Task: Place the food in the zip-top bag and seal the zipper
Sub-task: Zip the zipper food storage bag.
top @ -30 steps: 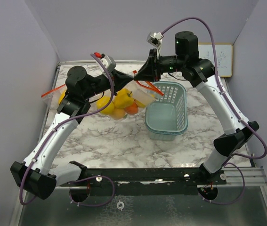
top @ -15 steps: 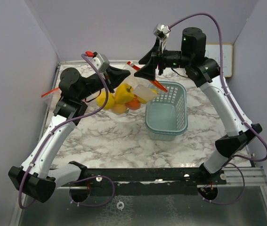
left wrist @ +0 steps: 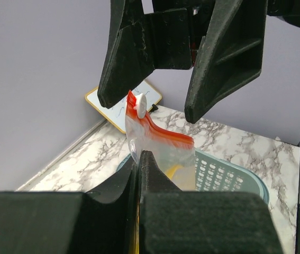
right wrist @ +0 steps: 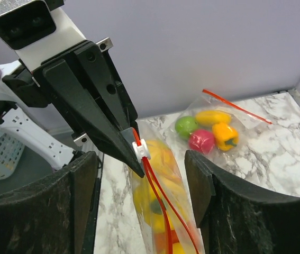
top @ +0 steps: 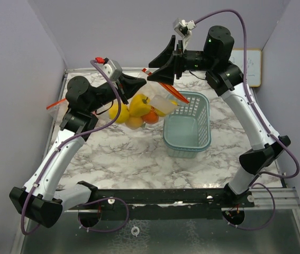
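A clear zip-top bag [top: 142,108] with a red zipper [top: 166,90] hangs over the table, holding yellow and orange food [top: 138,106]. My left gripper [top: 142,82] is shut on the bag's top edge at one end, its fingertips [left wrist: 140,156] pinching the plastic. The white slider [right wrist: 141,150] sits on the zipper right beside those fingertips. My right gripper [top: 159,69] hovers open just above the slider, with its fingers [right wrist: 201,182] standing either side of the bag [right wrist: 163,211] and touching nothing.
A pale green mesh basket [top: 188,124] stands right of the bag. A second bag [right wrist: 213,127] with green, pink, yellow and orange fruits lies at the table's far left. A small whiteboard [top: 248,66] leans at the back right.
My right gripper has opened, let go of the zipper and lifted slightly. The left gripper raised the bag's end, then held still.
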Robot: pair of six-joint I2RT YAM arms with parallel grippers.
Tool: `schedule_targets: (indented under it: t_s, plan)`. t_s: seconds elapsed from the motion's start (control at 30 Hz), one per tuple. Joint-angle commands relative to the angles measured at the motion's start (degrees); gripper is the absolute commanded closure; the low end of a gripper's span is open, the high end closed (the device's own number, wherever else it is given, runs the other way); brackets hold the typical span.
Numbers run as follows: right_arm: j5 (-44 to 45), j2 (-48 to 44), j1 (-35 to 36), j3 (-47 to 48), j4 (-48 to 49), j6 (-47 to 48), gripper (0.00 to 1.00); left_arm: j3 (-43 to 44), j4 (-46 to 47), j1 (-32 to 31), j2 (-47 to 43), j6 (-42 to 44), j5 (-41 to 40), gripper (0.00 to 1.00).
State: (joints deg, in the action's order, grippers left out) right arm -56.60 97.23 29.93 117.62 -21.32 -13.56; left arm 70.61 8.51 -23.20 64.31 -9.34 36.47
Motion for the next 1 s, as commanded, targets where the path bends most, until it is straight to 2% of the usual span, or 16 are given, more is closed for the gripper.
schedule_targets:
  t_s: [0.0,0.13,0.2,0.37,0.43,0.5,0.63,0.97]
  plan:
    - [-5.30,1.46,-0.06,-1.80,8.69,-6.83,0.34,0.25,2.98,0.17,-0.86,-0.21,0.67,1.00]
    - [-6.34,1.86,-0.05,-2.44,11.31,-8.98,0.36,-0.09,3.00,0.17,-1.12,-0.24,0.77,1.00]
    - [-6.94,2.19,-0.05,-2.64,12.37,-10.07,0.41,-0.10,3.10,0.17,-1.14,-0.24,0.87,1.00]
    - [-8.98,2.92,-0.05,-2.67,16.24,-13.63,0.64,-0.15,3.12,0.17,-1.21,-0.13,0.84,1.00]
    - [-10.18,3.59,-0.05,-2.35,16.90,-14.51,0.84,-0.29,3.33,0.17,-1.26,-0.15,0.88,1.00]
    - [-11.13,3.97,-0.05,-2.23,16.84,-15.10,0.95,-0.32,3.31,0.17,-1.30,-0.02,0.89,1.00]
    - [-11.45,3.59,-0.05,-2.80,15.64,-14.79,0.98,-0.33,3.18,0.17,-1.47,-0.03,0.64,1.00]
    - [-4.73,-0.52,-3.87,-5.97,1.51,-4.02,0.98,1.41,2.00,0.26,-2.58,0.98,-0.53,1.00]
